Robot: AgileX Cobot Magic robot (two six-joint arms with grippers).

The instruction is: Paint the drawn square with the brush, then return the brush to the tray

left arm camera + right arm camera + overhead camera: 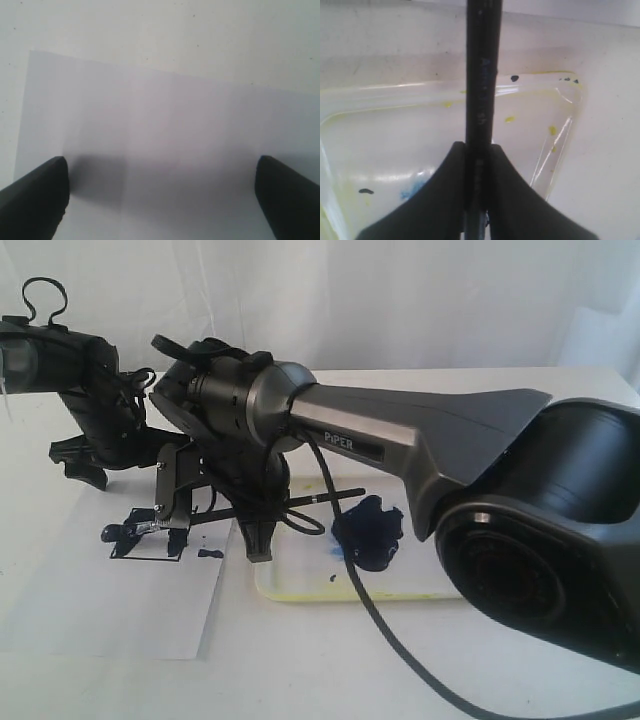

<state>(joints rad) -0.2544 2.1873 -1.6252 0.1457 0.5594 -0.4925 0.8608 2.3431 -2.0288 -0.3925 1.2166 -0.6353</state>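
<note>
Exterior view, nearest first: right arm fills the foreground and reaches across the tray point(300, 595) toward the paper point(100, 610). Right gripper point(258, 530) is at the tray's paper-side edge. Right wrist view confirms it is clenched on the brush point(482, 75), handle pinched between both fingers, tray rim point(395, 86) below.

Brush point(320, 497) runs from above the tray out over the paper. Bristle end rests on the drawn square point(145, 543), just beside the tray. Dark blue daubs sit at the square's side farthest from the tray and at its tray-side end; the rest looks mostly white. A small stray blot point(210, 553) lies between square and tray. A paint blob point(368, 532) sits inside the tray.

Step, by my reading: painting, not finished. Next move calls for short strokes drawn back toward the tray, kept inside the outline, and a reload from the blob if the bristles run dry.

Left gripper point(85, 465) hangs beyond the square, farther from the tray, released, fingers wide, holding nothing.

Surface: white table with yellow stains on the tray rim. A white backdrop lies beyond the tray; no more of the room is visible.
</note>
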